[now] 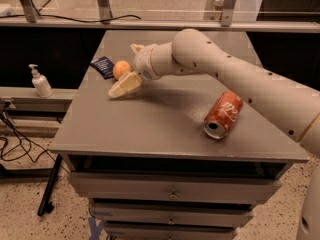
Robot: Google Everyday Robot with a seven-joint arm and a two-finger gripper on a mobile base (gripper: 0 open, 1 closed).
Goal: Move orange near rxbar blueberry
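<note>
The orange (120,69) rests on the grey table (165,129) at its far left, right beside the dark navy rxbar blueberry (103,66), which lies flat at the table's left edge. My gripper (123,70) is open at the orange's right side. One cream finger (125,85) reaches forward below the orange, and the other finger (136,48) is behind it. The orange sits between the spread fingers and looks free of them. The arm comes in from the right across the table.
A red soda can (222,115) lies on its side at the table's right front. A white pump bottle (40,82) stands on a lower shelf to the left. Drawers sit under the tabletop. A rail with cables runs behind the table.
</note>
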